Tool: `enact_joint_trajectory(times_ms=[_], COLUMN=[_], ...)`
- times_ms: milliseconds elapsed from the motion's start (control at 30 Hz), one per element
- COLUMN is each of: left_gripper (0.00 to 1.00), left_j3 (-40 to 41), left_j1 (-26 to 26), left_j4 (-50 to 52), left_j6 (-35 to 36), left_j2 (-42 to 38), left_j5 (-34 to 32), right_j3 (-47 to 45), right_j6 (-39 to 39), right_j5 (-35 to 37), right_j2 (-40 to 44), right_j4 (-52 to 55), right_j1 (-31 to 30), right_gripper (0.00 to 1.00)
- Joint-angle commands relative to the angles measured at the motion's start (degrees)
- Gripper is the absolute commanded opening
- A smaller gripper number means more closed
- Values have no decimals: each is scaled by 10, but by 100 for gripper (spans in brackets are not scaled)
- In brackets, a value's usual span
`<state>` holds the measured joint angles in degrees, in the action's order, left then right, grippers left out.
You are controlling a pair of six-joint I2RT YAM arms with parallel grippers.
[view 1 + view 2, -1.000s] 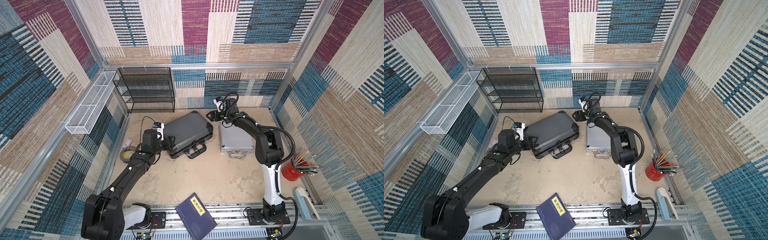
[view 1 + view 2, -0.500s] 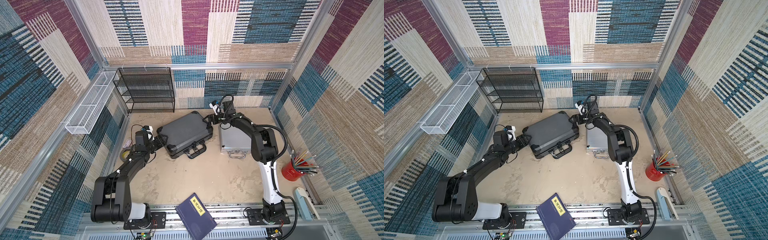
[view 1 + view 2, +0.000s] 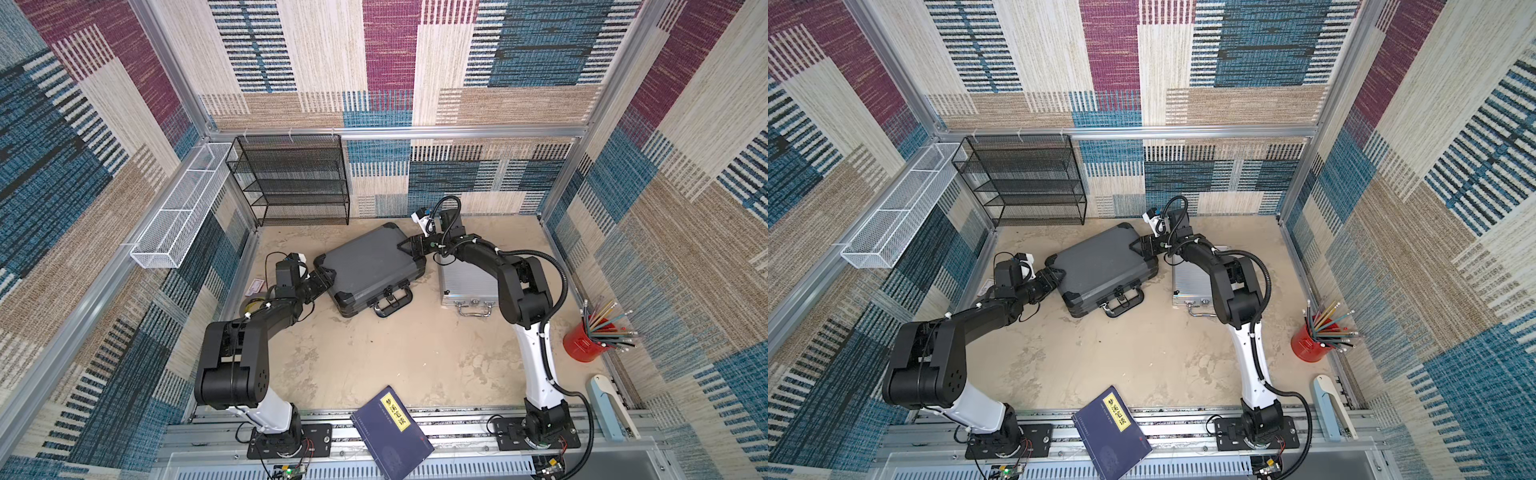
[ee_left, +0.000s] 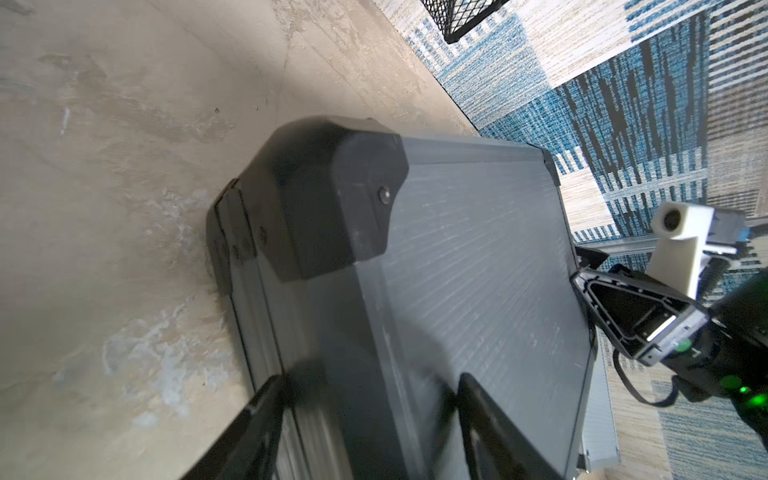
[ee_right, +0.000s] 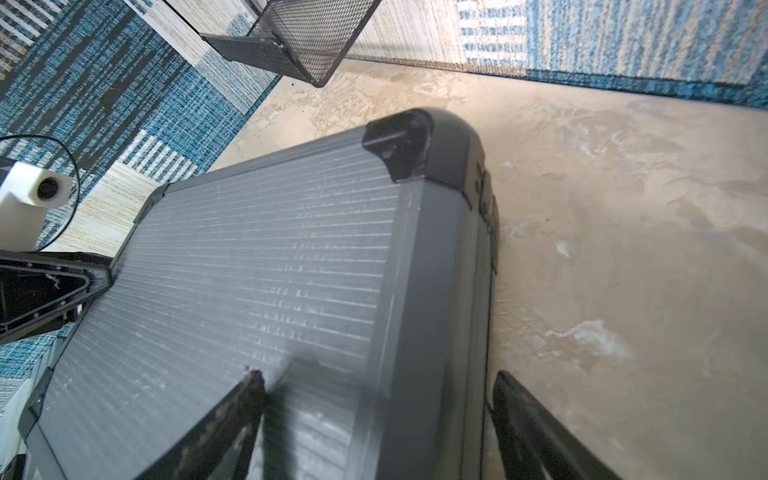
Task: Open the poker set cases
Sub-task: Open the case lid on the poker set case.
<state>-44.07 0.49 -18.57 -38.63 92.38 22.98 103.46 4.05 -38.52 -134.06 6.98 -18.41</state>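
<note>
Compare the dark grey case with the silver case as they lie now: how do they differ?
The dark grey case is larger than the silver case. Dark grey has black corners and handle; silver is ribbed with a metal handle. The dark grey case lies skewed, the silver case squarer to the back wall. The left hand and right hand straddle the dark grey case's ends, not the silver case. Both lie flat and shut.

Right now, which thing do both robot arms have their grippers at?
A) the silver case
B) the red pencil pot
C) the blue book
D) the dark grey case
D: the left gripper and the right gripper each straddle an opposite end of the closed dark grey case.
</note>
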Motion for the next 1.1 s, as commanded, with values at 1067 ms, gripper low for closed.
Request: enact_joint_trajectory(times_ms=[1067], left_gripper=[66], left_j3=[-81], left_j1=[-13], left_j4=[-24], left_j6=[66], left_j2=[96], left_j5=[70], right_j3=[-370], right_j6=[202], right_j5=[-48], right_j2=[170], right_j4=[-187], right_j1=[-108], right_gripper=[76])
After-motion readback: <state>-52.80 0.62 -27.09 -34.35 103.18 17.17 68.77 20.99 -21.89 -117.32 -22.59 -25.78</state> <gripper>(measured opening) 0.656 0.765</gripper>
